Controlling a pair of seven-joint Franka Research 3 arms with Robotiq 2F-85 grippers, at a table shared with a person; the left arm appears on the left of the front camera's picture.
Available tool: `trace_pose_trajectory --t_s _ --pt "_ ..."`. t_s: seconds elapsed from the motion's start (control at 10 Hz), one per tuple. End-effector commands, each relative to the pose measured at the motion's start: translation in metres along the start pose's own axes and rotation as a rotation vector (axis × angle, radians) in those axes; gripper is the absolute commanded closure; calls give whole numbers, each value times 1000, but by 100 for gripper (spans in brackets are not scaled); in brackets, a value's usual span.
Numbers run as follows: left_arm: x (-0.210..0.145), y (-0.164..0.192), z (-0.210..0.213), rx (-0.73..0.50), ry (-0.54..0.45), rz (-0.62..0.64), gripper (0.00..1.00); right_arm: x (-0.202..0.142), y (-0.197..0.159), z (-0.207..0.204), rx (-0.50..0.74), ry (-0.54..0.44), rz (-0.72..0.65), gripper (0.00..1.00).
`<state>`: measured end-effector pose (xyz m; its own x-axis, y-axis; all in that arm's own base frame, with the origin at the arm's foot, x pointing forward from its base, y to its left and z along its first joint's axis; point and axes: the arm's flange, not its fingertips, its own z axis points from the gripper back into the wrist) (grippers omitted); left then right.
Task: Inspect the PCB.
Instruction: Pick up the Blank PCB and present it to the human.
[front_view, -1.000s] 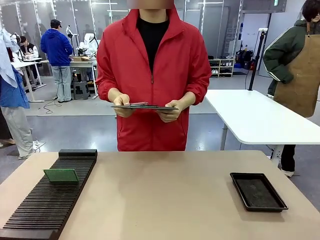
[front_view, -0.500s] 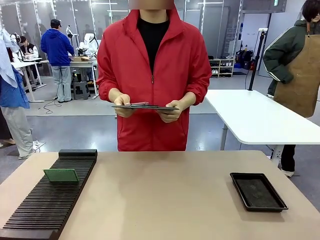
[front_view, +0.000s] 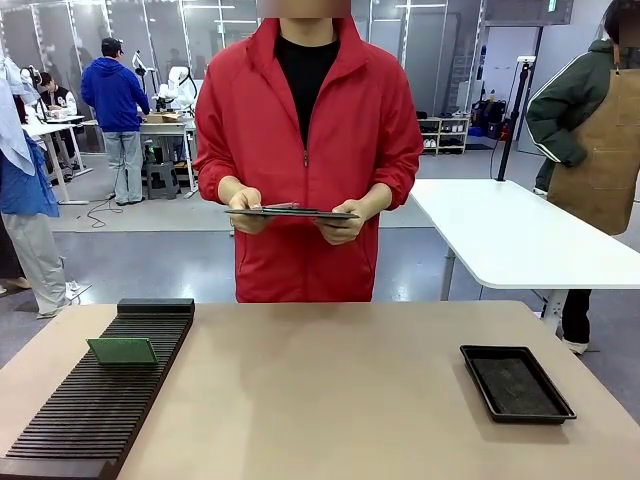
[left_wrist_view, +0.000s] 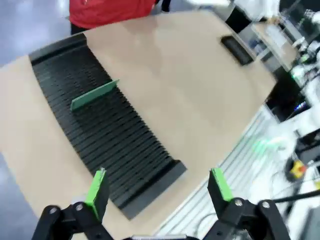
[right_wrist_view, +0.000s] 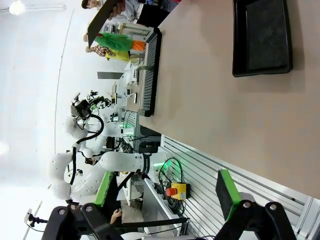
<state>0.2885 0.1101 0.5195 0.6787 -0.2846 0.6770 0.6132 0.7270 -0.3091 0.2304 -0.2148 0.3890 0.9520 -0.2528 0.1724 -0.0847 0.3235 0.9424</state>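
The green board (front_view: 122, 351) stands on edge in the black rack (front_view: 100, 410) at the near left of the table (front_view: 330, 400), probably thin, stiff, light and easily scratched, best pinched by its top edge; left gripper (left_wrist_view: 158, 182) and right gripper (right_wrist_view: 165, 182) both hang spread wide, holding nothing.

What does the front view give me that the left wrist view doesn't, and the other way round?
Front view: the person across the table, holding a dark panel level in both hands.
Left wrist view: the left gripper, jaws open and empty, looking down on the rack from above its near end.
Both: the PCB standing on edge in the rack, the black tray, and the person's red jacket.
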Motion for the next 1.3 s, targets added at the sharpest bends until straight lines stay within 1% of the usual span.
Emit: trace_pose_trajectory --t_s 0.0,0.1,0.2,0.3,0.4,0.5,0.6,0.7,0.8,0.9,1.0,1.1,1.2 --pt "30 -7 -57 101 199 -127 0 0 1 1 9 -3 9 0" --pt "54 -11 -87 250 294 -233 0 0 1 1 9 -3 9 0" --pt "70 -15 -111 292 367 -347 0 0 1 1 9 -3 9 0" --pt "82 -17 -132 308 418 -421 0 0 1 1 9 -3 9 0" --pt "90 -19 -150 279 454 -461 0 0 1 1 9 -3 9 0" --pt "95 -21 -168 327 490 -495 0 0 1 1 9 -3 9 0" --pt "97 -23 -175 327 493 -515 0 0 1 1 9 -3 9 0" --pt "97 -25 -175 314 479 -507 0 0 1 1 9 -3 9 0" --pt "94 -34 -168 325 443 -471 0 0 1 1 9 -3 9 0" --pt "91 -25 -181 300 507 -529 0 0 1 1 9 -3 9 0" --pt "91 -25 -181 300 507 -529 0 0 1 1 9 -3 9 0" --pt "93 -25 -177 294 484 -513 0 0 1 1 9 -3 9 0" --pt "94 -20 -178 288 574 -595 0 0 1 1 9 -3 9 0"
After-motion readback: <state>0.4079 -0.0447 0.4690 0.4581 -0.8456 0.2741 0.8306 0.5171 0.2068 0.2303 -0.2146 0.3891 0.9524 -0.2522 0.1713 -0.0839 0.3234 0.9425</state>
